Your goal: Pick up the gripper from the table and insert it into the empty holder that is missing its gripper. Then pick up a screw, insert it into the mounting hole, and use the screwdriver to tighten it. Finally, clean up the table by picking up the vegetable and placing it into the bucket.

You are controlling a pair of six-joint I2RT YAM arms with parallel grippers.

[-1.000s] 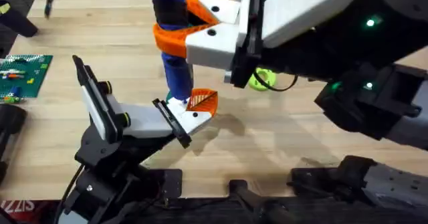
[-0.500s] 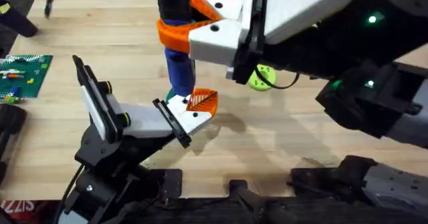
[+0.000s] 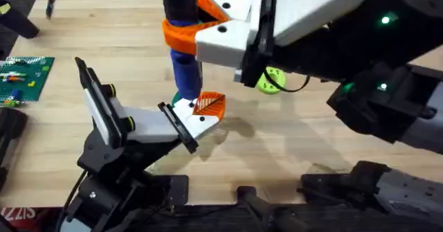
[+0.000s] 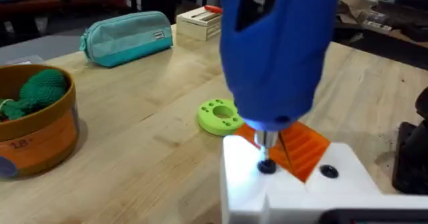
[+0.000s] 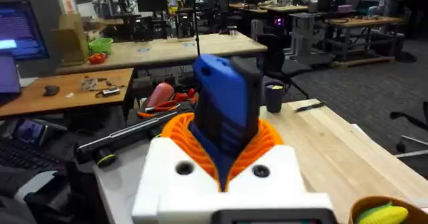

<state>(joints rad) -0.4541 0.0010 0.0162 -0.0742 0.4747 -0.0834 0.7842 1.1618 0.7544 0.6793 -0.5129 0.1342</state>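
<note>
The screwdriver [image 3: 181,45] stands upright in the upper middle of the overhead frame, clamped between the orange-padded fingers [image 3: 181,37] of the right gripper [image 3: 190,25]. Its tip presses a screw [image 4: 266,166] on the small white gripper [image 3: 199,113] with its orange pad, seated at the end plate of the holder [image 3: 131,128], left of centre above the counter [image 3: 297,149]. A green ring [image 3: 270,80] lies just right. A bucket [image 4: 30,127] holds a green vegetable [image 4: 40,90]. The left fingers are closed.
</note>
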